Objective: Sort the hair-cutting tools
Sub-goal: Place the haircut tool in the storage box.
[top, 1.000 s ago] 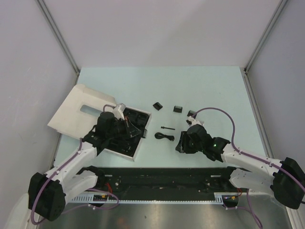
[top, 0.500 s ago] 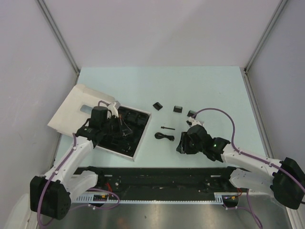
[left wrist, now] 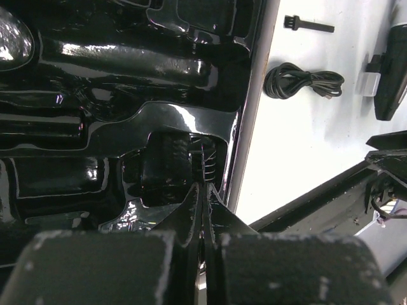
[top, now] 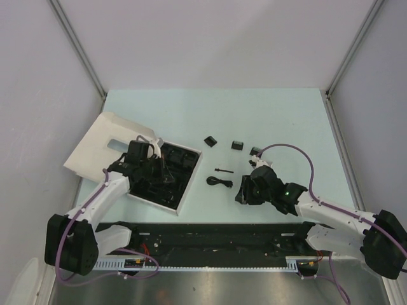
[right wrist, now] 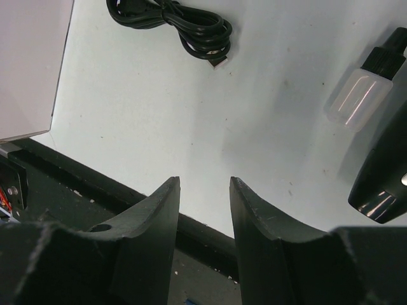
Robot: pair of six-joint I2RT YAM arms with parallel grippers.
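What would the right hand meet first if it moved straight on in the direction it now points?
Probably the bare table, just short of the coiled cable. The right hand, open, tilts downward; depth is unclear, so the cable's plug could come first.

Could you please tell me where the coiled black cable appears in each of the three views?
Top external: the coiled black cable lies near the picture's centre.
Left wrist: upper right.
Right wrist: at the top edge, left of centre.
Shared landmark: the white box, whose side wall lies just left of it in every view.
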